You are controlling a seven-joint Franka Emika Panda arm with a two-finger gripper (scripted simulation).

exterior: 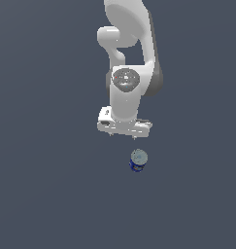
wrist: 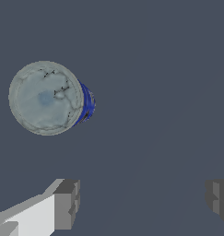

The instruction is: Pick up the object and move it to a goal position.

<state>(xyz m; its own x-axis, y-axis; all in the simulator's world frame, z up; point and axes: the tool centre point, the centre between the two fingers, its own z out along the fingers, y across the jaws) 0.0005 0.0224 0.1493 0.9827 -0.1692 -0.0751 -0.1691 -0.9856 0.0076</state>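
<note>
The object is a small can [exterior: 138, 161] with a dark blue label and a grey metallic lid, standing upright on the dark grey floor. In the wrist view the can [wrist: 49, 98] shows from above, mostly its lid, with a strip of blue label at one side. My gripper [exterior: 123, 136] hangs above the floor, a little behind the can and toward the exterior view's left of it. In the wrist view the gripper [wrist: 143, 200] is open and empty, with both grey fingertips [wrist: 67, 203] wide apart. The can lies outside the gap between them.
The white arm [exterior: 129, 53] rises from the gripper to the top of the exterior view. Plain dark grey floor [exterior: 51, 194] surrounds the can on all sides.
</note>
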